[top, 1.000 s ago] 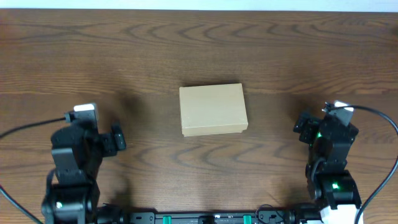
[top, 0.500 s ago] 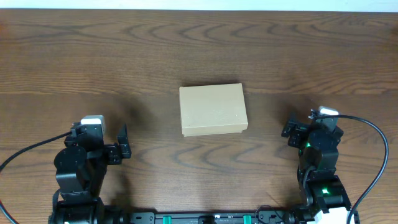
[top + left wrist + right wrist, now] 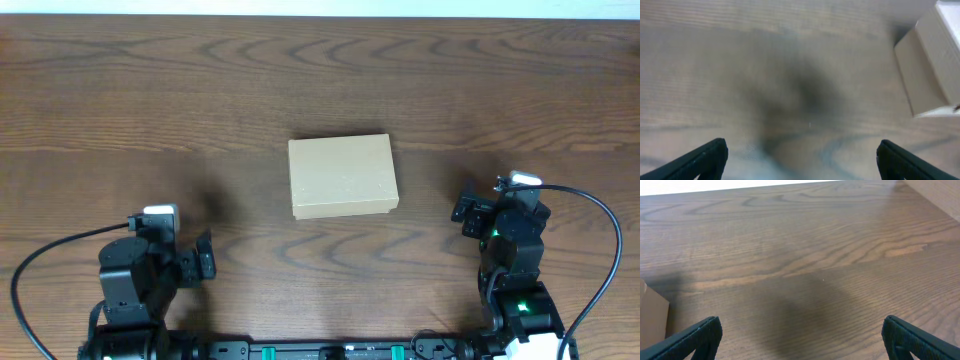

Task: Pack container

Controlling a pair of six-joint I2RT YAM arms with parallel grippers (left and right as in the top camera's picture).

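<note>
The container (image 3: 342, 177) is a small tan cardboard box lying shut at the middle of the wooden table. It shows at the top right of the left wrist view (image 3: 929, 65), and only an edge of it shows at the lower left of the right wrist view (image 3: 652, 314). My left gripper (image 3: 202, 258) is open and empty, near the front left, well apart from the box; its fingers show in its own wrist view (image 3: 800, 161). My right gripper (image 3: 464, 210) is open and empty to the right of the box; its own wrist view (image 3: 802, 340) shows both fingers spread over bare wood.
The dark wood-grain table (image 3: 320, 80) stretches around the box. Black cables run from both arms toward the front edge (image 3: 50, 250). A tan surface (image 3: 937, 191) shows at the top right corner of the right wrist view.
My left arm has drawn back toward the front edge and a little right. My right arm shifted slightly left and back, then held still. The box has not moved.
</note>
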